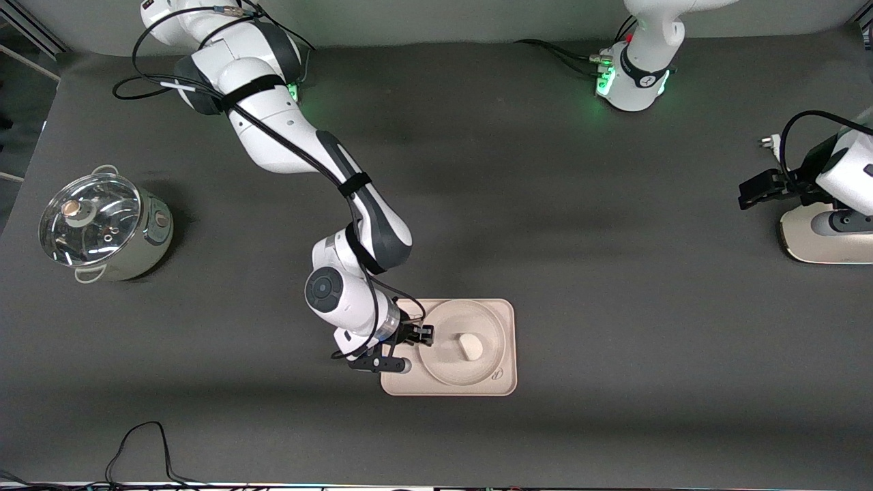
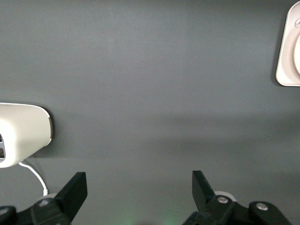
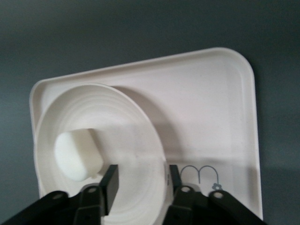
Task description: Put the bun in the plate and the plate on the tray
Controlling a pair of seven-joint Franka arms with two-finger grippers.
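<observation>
The bun (image 1: pixel 469 346) lies in the round plate (image 1: pixel 477 310), and the plate rests on the rectangular tray (image 1: pixel 506 315). My right gripper (image 1: pixel 417 349) is low at the plate's rim on the side toward the right arm's end. In the right wrist view the gripper (image 3: pixel 142 180) is open, with one finger inside the plate (image 3: pixel 126 122) next to the bun (image 3: pixel 77 157) and the other just outside the rim, over the tray (image 3: pixel 211 93). My left gripper (image 1: pixel 757 189) waits open and empty at the left arm's end of the table; it shows spread over bare mat (image 2: pixel 139 187).
A cream-coloured pot with a glass lid (image 1: pixel 102 225) stands at the right arm's end of the table. A white appliance (image 1: pixel 818 239) sits beside the left gripper and also shows in the left wrist view (image 2: pixel 23 131). A corner of the tray (image 2: pixel 286 70) shows there too.
</observation>
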